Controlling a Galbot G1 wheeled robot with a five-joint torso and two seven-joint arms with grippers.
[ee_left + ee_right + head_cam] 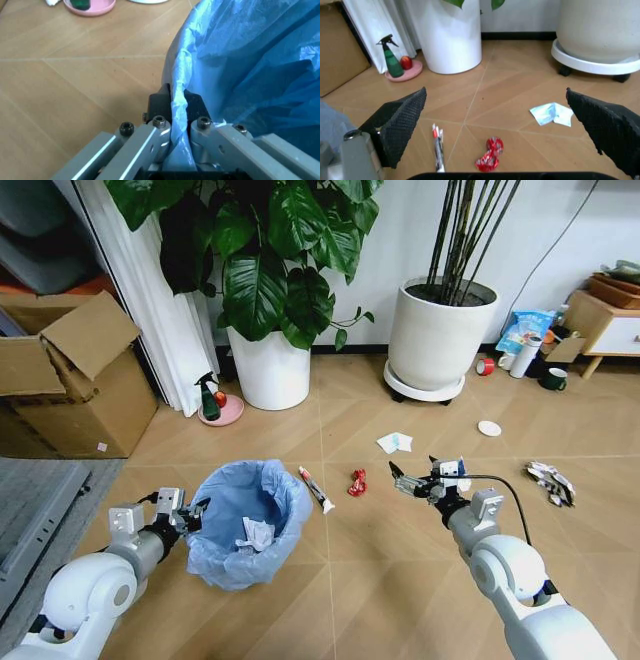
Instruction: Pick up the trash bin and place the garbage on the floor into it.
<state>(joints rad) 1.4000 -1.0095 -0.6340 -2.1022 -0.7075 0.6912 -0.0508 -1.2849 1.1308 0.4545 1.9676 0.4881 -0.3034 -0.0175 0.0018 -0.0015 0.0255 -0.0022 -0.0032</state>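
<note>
crinkly blue liner of the trash bin is seen pinched by the left gripper up close; right gripper is spread wide above the floor, thin tube lengthwise toward the pots

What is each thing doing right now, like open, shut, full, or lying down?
Left gripper: shut on the trash bin rim.
Right gripper: open, fingers spread wide above the floor.
Trash bin: upright, bag open, crumpled tissue inside.
Thin tube: lying flat.
Red wrapper: crushed, on the floor.
Cardboard box: flaps open.
Spray bottle: upright on a pink dish.
</note>
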